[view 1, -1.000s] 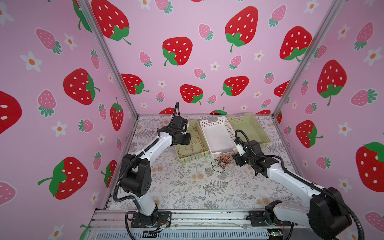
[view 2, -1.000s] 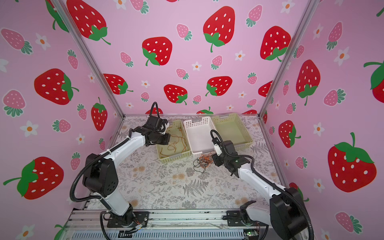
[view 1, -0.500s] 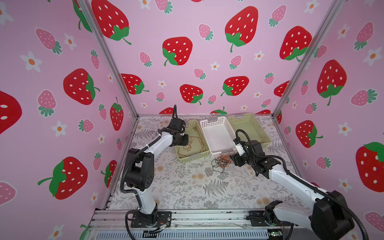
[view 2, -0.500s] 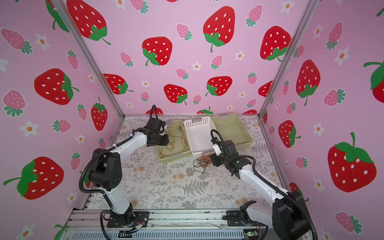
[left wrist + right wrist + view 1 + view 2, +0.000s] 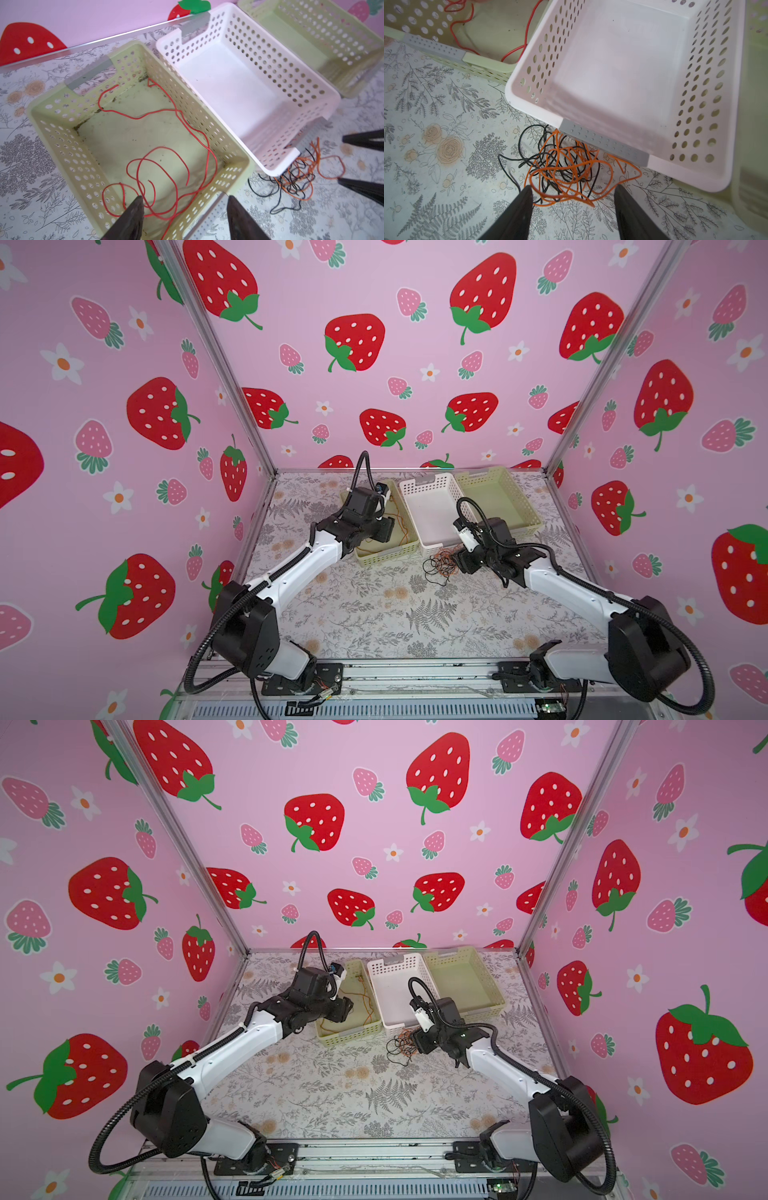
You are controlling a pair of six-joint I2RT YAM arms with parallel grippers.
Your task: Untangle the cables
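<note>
Orange-black cables (image 5: 566, 164) lie tangled ahead of the spread right tool (image 5: 573, 187); left tool (image 5: 185, 197) likewise spread.

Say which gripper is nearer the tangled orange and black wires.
Right. The right gripper hovers at the orange-and-black wire tangle; the left gripper hangs apart, over the pale green basket.
</note>
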